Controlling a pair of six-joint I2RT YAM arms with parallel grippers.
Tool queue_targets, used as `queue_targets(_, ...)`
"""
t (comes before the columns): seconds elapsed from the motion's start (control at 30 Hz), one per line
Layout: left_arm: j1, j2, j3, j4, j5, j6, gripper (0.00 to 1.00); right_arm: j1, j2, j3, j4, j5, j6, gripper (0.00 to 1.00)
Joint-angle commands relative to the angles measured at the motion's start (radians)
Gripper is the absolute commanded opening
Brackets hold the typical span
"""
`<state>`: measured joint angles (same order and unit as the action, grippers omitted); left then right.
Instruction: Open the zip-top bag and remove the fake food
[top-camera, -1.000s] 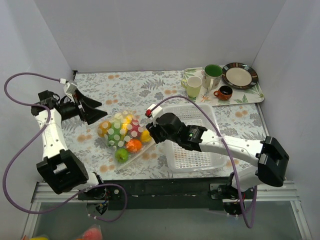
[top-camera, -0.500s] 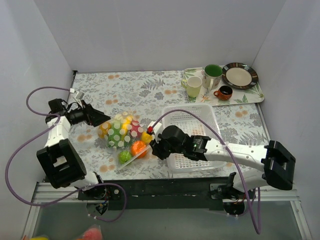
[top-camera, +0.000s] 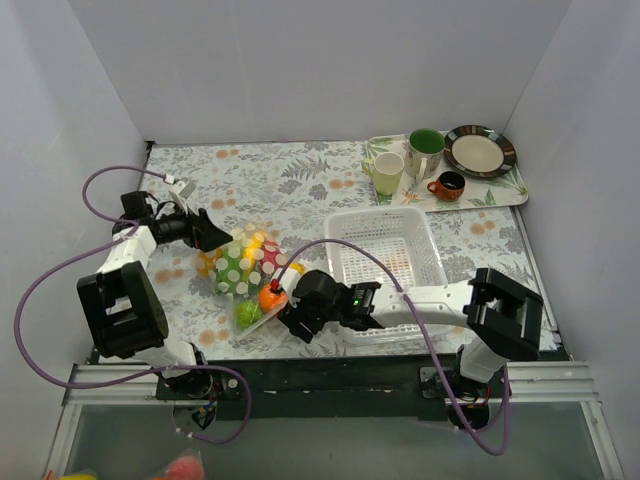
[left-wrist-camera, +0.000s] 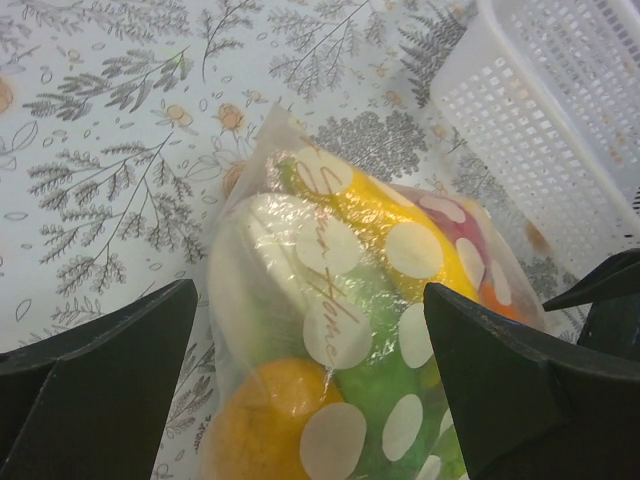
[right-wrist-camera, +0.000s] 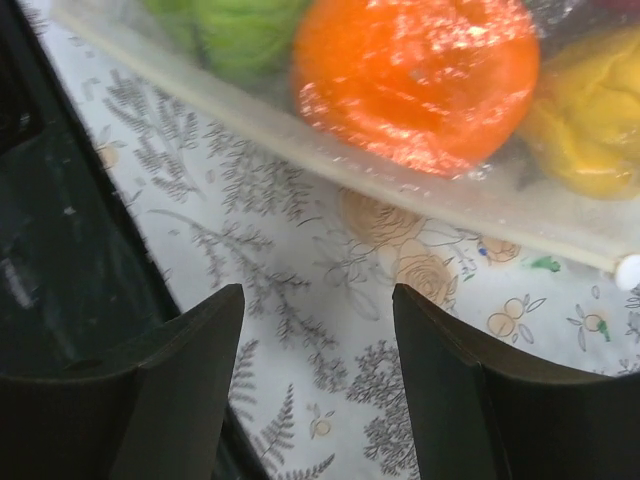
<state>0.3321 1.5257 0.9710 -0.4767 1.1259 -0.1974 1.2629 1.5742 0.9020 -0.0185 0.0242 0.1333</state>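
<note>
The zip-top bag (top-camera: 246, 268), clear with white dots, lies on the table left of the basket, full of fake food: orange (top-camera: 270, 297), green lime (top-camera: 247, 313), yellow and red pieces. My left gripper (top-camera: 218, 234) is open at the bag's far left end; in the left wrist view the bag (left-wrist-camera: 350, 320) sits between the spread fingers (left-wrist-camera: 100, 370). My right gripper (top-camera: 285, 318) is open, just below the bag's near edge. In the right wrist view the bag's zip strip (right-wrist-camera: 400, 190) and an orange (right-wrist-camera: 415, 75) lie just beyond the open fingers (right-wrist-camera: 180, 380).
A white perforated basket (top-camera: 388, 270) stands right of the bag, under the right arm. A tray (top-camera: 505, 190) at the back right holds cups and a plate. The table's black front edge (top-camera: 330, 365) is close to the right gripper.
My right gripper has moved left and toward the front edge, from the bag's right side to its near edge. My left gripper has closed in on the bag's far left end.
</note>
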Motion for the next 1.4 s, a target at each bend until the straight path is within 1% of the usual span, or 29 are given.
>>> queue_targets(0.0,0.002,-0.027,-0.048,0.067,-0.080,0.042,0.98,-0.005,0.067,0.070,0.071,0.166,-0.018,0.70)
queue_targets(0.03,0.004,-0.018,-0.051,0.066,-0.087,0.059,0.98,-0.007,0.082,0.069,0.103,0.175,-0.026,0.73)
queue_targets(0.1,0.004,-0.013,-0.060,0.058,-0.113,0.082,0.98,-0.020,0.096,0.069,0.141,0.183,-0.035,0.73)
queue_targets(0.2,0.002,-0.016,-0.075,0.058,-0.156,0.101,0.98,-0.031,0.119,0.066,0.209,0.207,-0.041,0.74)
queue_targets(0.3,0.002,-0.018,-0.081,0.036,-0.161,0.141,0.98,-0.036,0.145,0.083,0.244,0.236,-0.044,0.74)
queue_targets(0.4,-0.022,-0.019,-0.092,0.004,-0.163,0.173,0.98,-0.036,0.158,0.098,0.284,0.237,-0.050,0.74)
queue_targets(0.53,-0.074,-0.044,-0.110,0.013,-0.181,0.174,0.98,-0.036,0.178,0.114,0.331,0.229,-0.064,0.74)
queue_targets(0.57,-0.085,-0.047,-0.110,0.013,-0.166,0.162,0.95,-0.037,0.181,0.113,0.342,0.223,-0.064,0.74)
queue_targets(0.6,-0.099,-0.050,-0.109,0.012,-0.163,0.138,0.87,-0.037,0.185,0.121,0.354,0.208,-0.064,0.74)
queue_targets(0.63,-0.126,-0.050,-0.104,0.006,-0.161,0.128,0.84,-0.037,0.194,0.126,0.356,0.201,-0.060,0.75)
queue_targets(0.67,-0.139,-0.050,-0.095,0.000,-0.163,0.119,0.77,-0.037,0.199,0.132,0.356,0.192,-0.058,0.75)
queue_targets(0.7,-0.149,-0.047,-0.091,-0.005,-0.169,0.112,0.67,-0.037,0.204,0.141,0.356,0.172,-0.055,0.75)
queue_targets(0.73,-0.168,-0.033,-0.081,-0.029,-0.170,0.105,0.47,-0.037,0.210,0.146,0.356,0.165,-0.054,0.75)
queue_targets(0.77,-0.176,-0.026,-0.062,-0.043,-0.175,0.102,0.33,-0.037,0.213,0.152,0.351,0.157,-0.051,0.75)
queue_targets(0.8,-0.179,-0.018,-0.054,-0.052,-0.181,0.095,0.23,-0.037,0.214,0.156,0.350,0.154,-0.050,0.75)
queue_targets(0.83,-0.180,-0.001,-0.045,-0.080,-0.179,0.096,0.12,-0.037,0.221,0.156,0.348,0.157,-0.049,0.75)
queue_targets(0.87,-0.179,0.004,-0.037,-0.092,-0.181,0.098,0.07,-0.037,0.222,0.158,0.344,0.163,-0.047,0.75)
queue_targets(0.93,-0.180,0.016,-0.022,-0.117,-0.198,0.101,0.01,-0.037,0.233,0.161,0.339,0.171,-0.046,0.76)
queue_targets(0.97,-0.179,0.028,-0.015,-0.128,-0.205,0.104,0.00,-0.037,0.237,0.161,0.339,0.172,-0.044,0.76)
queue_targets(1.17,-0.179,0.059,0.026,-0.241,-0.265,0.157,0.00,-0.037,0.306,0.170,0.327,0.198,-0.031,0.77)
queue_targets(1.27,-0.180,0.042,0.000,-0.240,-0.291,0.162,0.00,-0.037,0.339,0.167,0.354,0.212,-0.018,0.78)
queue_targets(1.37,-0.180,0.030,-0.026,-0.240,-0.317,0.168,0.00,-0.036,0.366,0.175,0.376,0.258,-0.029,0.78)
